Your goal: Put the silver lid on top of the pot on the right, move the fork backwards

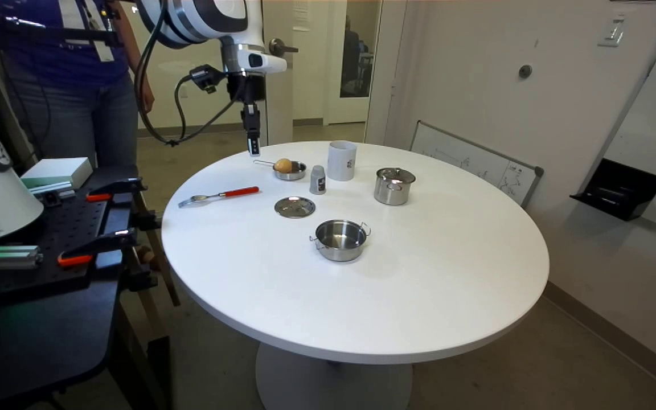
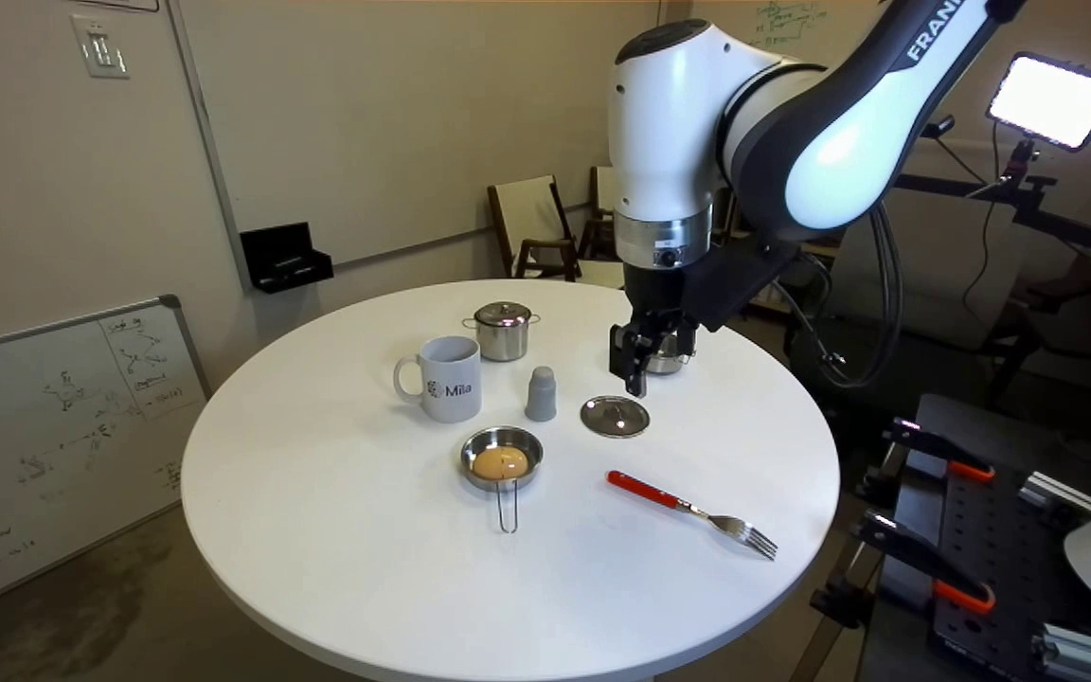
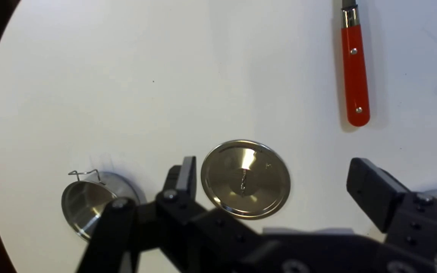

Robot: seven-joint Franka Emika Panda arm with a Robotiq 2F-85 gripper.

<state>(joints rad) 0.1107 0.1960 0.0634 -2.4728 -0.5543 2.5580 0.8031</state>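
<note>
The silver lid [image 1: 295,207] lies flat on the white table, knob up; it also shows in an exterior view [image 2: 615,417] and the wrist view [image 3: 245,155]. The low pot [image 1: 340,245] stands open beside it, partly hidden behind the gripper in an exterior view [image 2: 669,362] and at lower left in the wrist view [image 3: 89,204]. The fork [image 1: 240,192] lies with its red handle toward the lid [image 2: 645,490]; only its handle end shows in the wrist view [image 3: 355,76]. My gripper [image 3: 273,178] is open and empty, above the table, its fingers apart on either side of the lid in the wrist view.
A taller lidded pot [image 1: 394,188], a white mug [image 1: 341,161] and a grey shaker [image 1: 318,180] stand on the table [image 1: 447,296]. A small pan [image 2: 501,436] holds an egg-like thing [image 2: 500,463], near the fork handle.
</note>
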